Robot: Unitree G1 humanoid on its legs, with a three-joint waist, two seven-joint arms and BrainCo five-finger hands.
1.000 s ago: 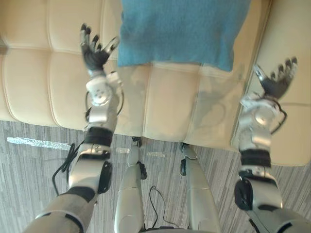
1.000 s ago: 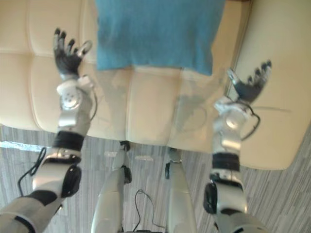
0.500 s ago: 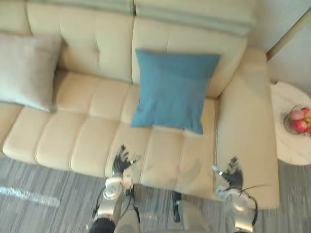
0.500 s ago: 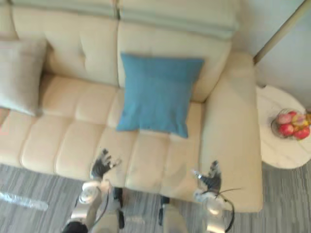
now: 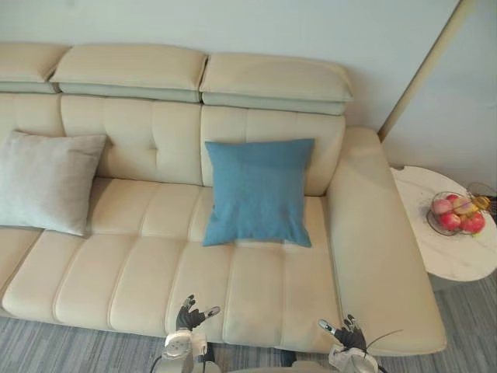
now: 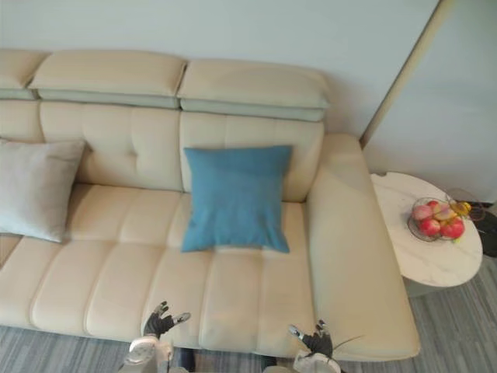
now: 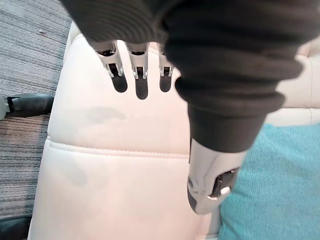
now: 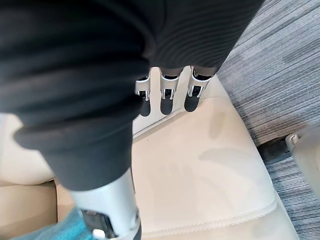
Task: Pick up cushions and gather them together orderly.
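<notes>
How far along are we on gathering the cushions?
Nothing gathered yet: the blue cushion leans mid-seat on the sofa, and the grey cushion sits apart to the left. In hand: nothing; the left robot hand and right robot hand are open, empty, at the seat's front edge. Left: bring both cushions together.

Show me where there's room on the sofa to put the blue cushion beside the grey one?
The seat between the grey cushion and the blue cushion is bare. So is the front strip before the blue cushion, and the wide arm between it and the table. A fruit bowl crowds the table's far side.
</notes>
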